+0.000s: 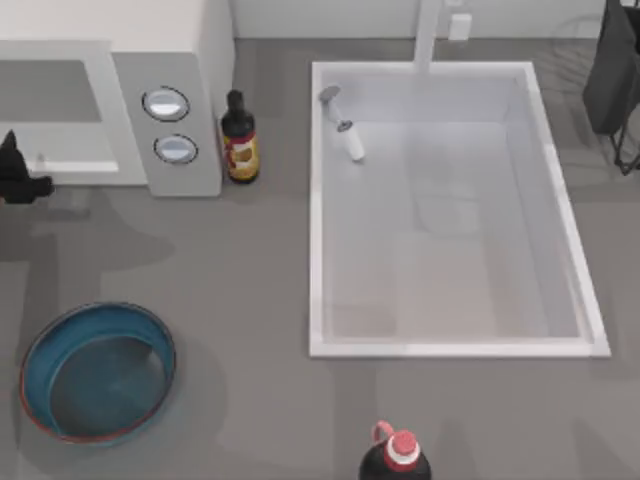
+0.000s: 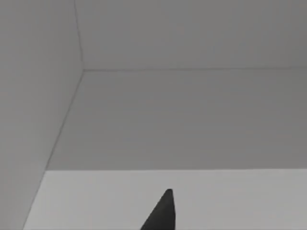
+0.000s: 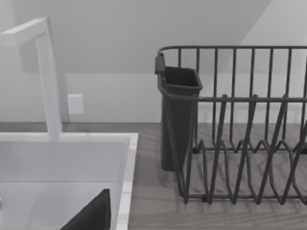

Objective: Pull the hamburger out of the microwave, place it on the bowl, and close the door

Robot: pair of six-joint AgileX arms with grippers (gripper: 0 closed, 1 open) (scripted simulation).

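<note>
Counted across the views were 1 microwave (image 1: 110, 110) with 2 dials (image 1: 166, 104), 1 bowl (image 1: 97, 372), 1 sink (image 1: 450, 215), 1 faucet (image 3: 41, 72), 2 bottles, namely a dark sauce bottle (image 1: 239, 138) and a red-capped bottle (image 1: 396, 460), 1 white sink utensil (image 1: 342, 123) and 1 dish rack (image 3: 240, 124).

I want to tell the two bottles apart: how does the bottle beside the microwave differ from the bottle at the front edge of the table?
The bottle beside the microwave has a black cap and a yellow-red label; the front-edge bottle has a red cap with a white ring. The first shows whole; the second is cut by the picture's edge. Both are dark and stand upright on the grey table.
</note>
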